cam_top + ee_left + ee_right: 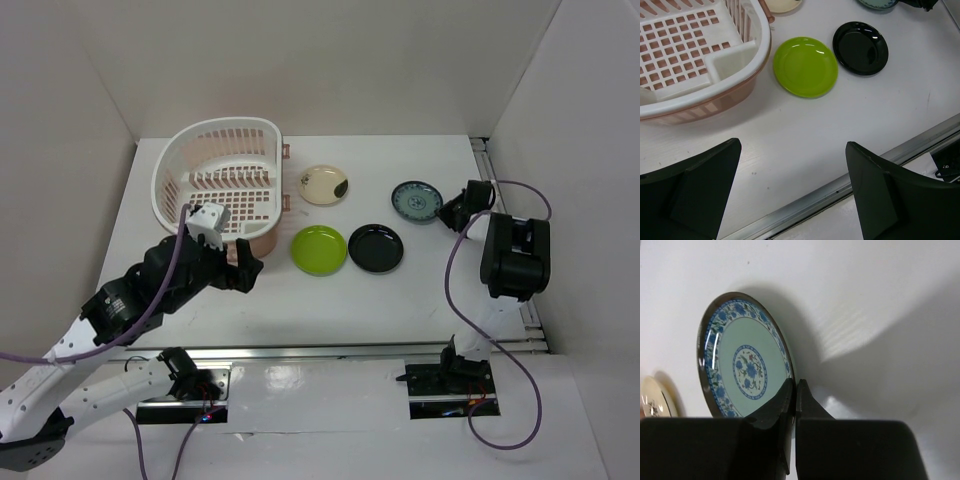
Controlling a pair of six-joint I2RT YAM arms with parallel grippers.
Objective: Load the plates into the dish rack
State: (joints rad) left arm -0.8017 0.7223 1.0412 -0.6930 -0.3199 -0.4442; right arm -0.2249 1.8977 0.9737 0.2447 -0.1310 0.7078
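The pink-and-white dish rack stands at the back left and holds no plates. The cream plate, the lime green plate and the glossy black plate lie flat on the table to its right. My right gripper is shut on the right rim of the teal patterned plate; the right wrist view shows the fingers pinching the plate at its edge. My left gripper is open and empty, over the table in front of the rack, near-left of the lime plate and the black plate.
A metal rail runs along the table's front edge and another rail along the right side. White walls close the table at the left, back and right. The right arm's cable loops beside the right wall.
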